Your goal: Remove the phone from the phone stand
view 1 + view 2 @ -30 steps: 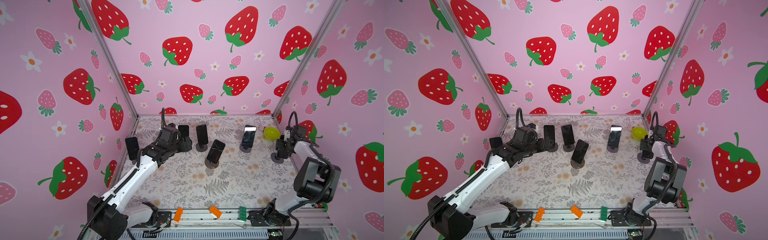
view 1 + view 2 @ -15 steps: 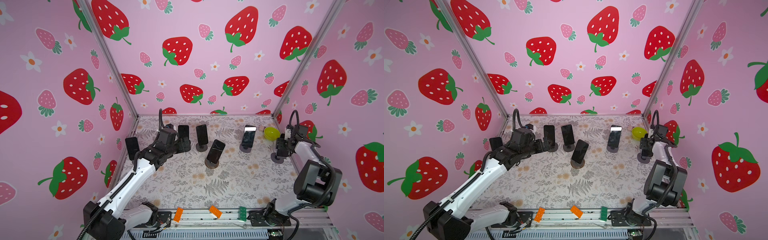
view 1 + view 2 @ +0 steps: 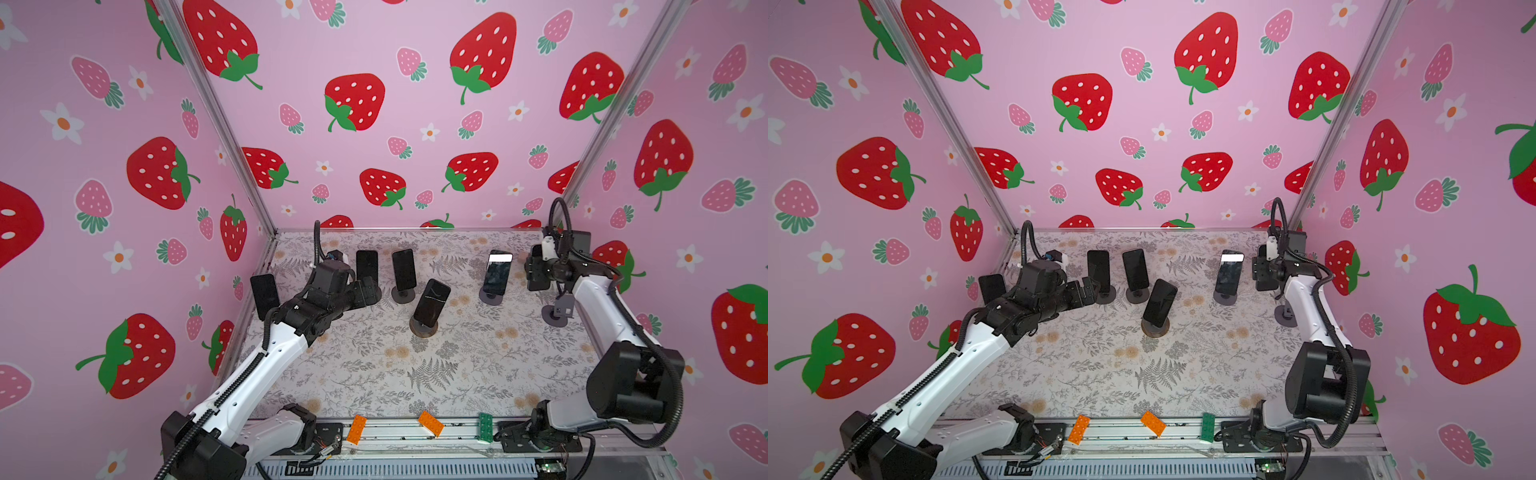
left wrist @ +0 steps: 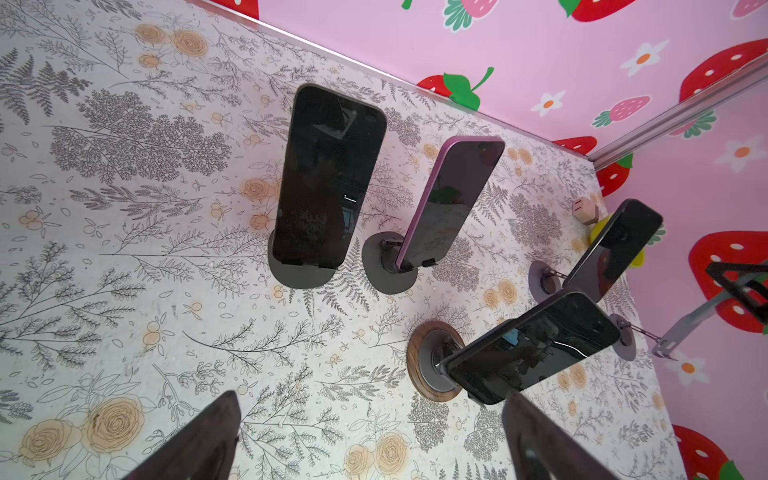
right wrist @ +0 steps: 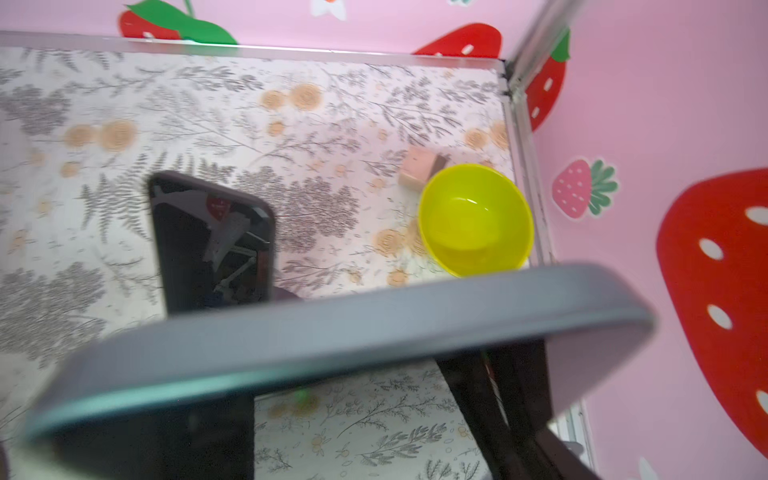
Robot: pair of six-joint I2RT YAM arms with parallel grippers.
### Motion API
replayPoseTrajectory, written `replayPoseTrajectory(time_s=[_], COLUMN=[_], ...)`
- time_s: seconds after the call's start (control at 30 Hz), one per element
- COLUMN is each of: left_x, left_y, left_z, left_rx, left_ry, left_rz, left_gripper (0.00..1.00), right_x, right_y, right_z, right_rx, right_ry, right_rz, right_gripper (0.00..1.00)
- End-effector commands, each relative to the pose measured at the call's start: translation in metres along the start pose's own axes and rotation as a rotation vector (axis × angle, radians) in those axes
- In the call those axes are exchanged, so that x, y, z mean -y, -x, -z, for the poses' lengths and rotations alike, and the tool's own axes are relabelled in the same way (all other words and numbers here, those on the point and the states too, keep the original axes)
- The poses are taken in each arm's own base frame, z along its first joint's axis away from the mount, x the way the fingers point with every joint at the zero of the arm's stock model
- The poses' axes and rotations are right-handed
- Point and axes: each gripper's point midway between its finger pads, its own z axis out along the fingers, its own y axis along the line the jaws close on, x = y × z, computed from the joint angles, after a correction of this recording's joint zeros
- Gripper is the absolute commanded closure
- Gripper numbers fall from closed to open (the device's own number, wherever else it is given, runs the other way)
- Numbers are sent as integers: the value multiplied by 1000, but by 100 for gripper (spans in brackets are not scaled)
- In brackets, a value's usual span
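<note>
My right gripper is shut on a dark phone, held upright in the air at the far right. Its grey edge crosses the right wrist view. Just below it, the grey phone stand stands empty in both top views, again at the phone stand. At the back left my left gripper is open, its fingers wide apart with nothing between them. It sits high in front of a black phone on its stand.
Other phones rest on stands: one, one on a wooden base, one with a lit top, one by the left wall. A yellow bowl and small pink block sit in the back right corner.
The right gripper has risen and moved a little left with the phone, clear of its stand and now covering the yellow bowl. The left arm has shifted slightly; its gripper stays open.
</note>
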Motion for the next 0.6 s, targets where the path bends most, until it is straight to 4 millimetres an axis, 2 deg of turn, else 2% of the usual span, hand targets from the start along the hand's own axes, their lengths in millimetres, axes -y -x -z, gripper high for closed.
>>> replayPoseTrajectory(time_s=[0.0, 0.13, 0.23, 0.37, 0.57], left_x=[-9, -15, -19, -25, -24], left_y=[2, 6, 7, 8, 20], left_z=[8, 13, 16, 13, 12], left_rx=[33, 68, 86, 102, 118], left_ry=[37, 52, 63, 81, 89], left_rz=[-14, -14, -12, -11, -29], left_gripper=[1, 1, 1, 1, 1], right_x=[-28, -80, -118, -160, -208], right_y=[28, 36, 34, 15, -25], right_z=[34, 50, 60, 72, 82], right_rx=[99, 149, 154, 141, 56], right_ry=[74, 204, 276, 333, 406], right_rz=[50, 105, 161, 228, 335], right_gripper=[36, 36, 36, 36, 36])
